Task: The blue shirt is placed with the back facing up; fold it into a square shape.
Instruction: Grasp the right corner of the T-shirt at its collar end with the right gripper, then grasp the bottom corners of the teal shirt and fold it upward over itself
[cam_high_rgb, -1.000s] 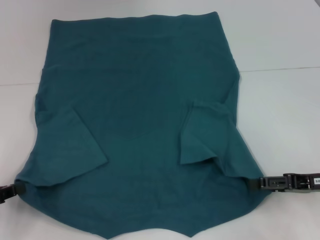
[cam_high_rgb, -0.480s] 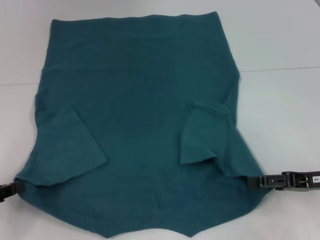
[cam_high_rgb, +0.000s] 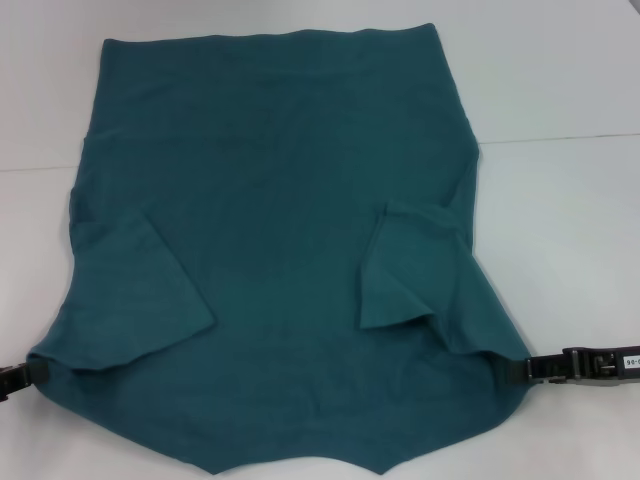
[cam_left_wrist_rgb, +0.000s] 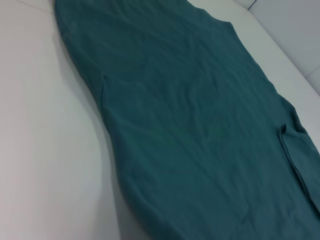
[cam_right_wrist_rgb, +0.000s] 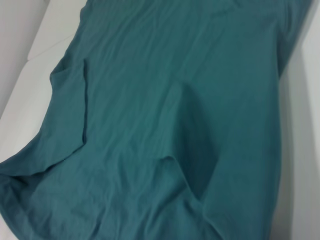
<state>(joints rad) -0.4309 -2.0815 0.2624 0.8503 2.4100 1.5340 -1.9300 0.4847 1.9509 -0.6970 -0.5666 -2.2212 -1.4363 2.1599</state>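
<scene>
soft, limp blue shirt (cam_high_rgb: 280, 230) spread flat on white tabletop (cam_high_rgb: 560, 80), sleeves folded inward. left gripper (cam_high_rgb: 22, 375) and right gripper (cam_high_rgb: 522, 368) at near corners; jaws' grip impossible to tell. best pinched at corners.

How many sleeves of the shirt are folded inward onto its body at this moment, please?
2. One sleeve lies folded over the shirt on the robot's left side; the other sleeve lies folded over it on the right side. No further flaps show.
</scene>
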